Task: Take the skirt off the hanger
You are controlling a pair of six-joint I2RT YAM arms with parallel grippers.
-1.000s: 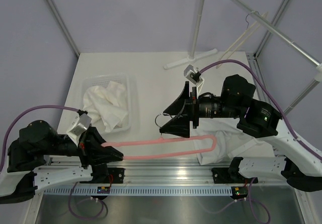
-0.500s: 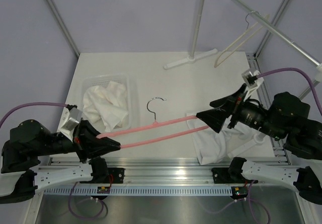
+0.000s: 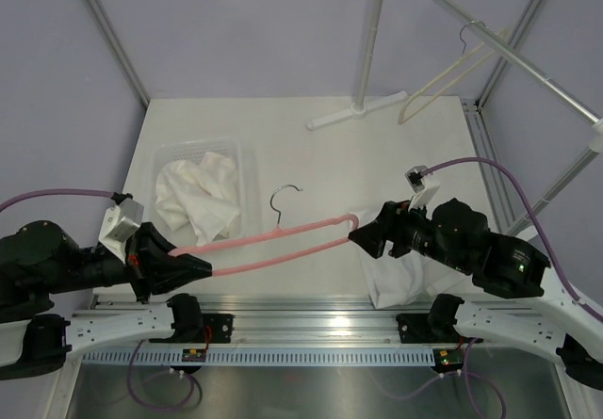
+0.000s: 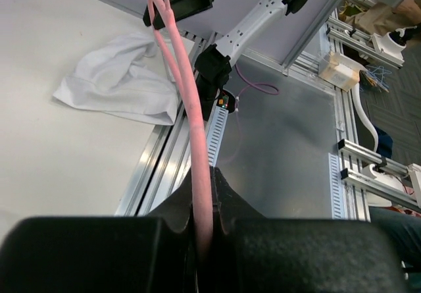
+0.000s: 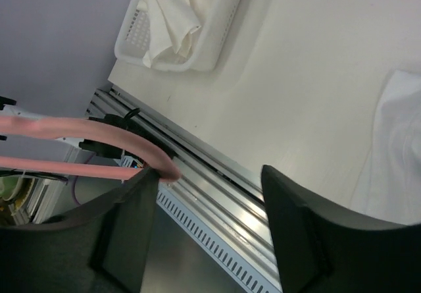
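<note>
Left gripper is clamping one end of the pink hanger. Right gripper is hovering at the hanger's other end with jaws parted, grasping nothing. White skirt is lying beside that end, seemingly free. Best approach: lifting the hanger level, away from the cloth.

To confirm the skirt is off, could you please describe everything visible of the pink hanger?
The pink hanger is a slim loop of two long bars, plastic-looking, with a silver wire hook at mid-length. It carries no garment and is held off the table, roughly level. The left claw is shut on one end. The far curved end sits beside one finger of the open right claw.
</note>
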